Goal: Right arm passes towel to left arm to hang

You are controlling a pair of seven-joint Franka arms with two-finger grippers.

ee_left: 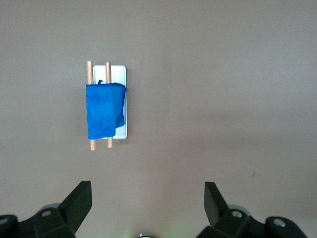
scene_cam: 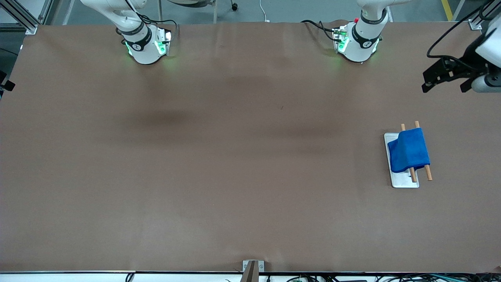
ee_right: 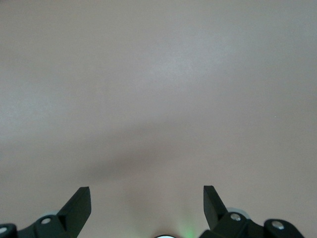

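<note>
The towel (scene_cam: pixel 408 150) is hanging over the rack's two rods (scene_cam: pixel 427 171). The rack's base (scene_cam: pixel 403 181) is lying under it, toward the left arm's end of the table (scene_cam: pixel 235 156).

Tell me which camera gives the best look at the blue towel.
The left wrist view: the towel shows largest, draped over two wooden rods. The front view shows it whole but smaller. The right wrist view shows only bare table.

You've got one towel (scene_cam: pixel 409 150), two wooden rods (scene_cam: pixel 422 152), one white base plate (scene_cam: pixel 403 182), two arms, two open grippers.
</note>
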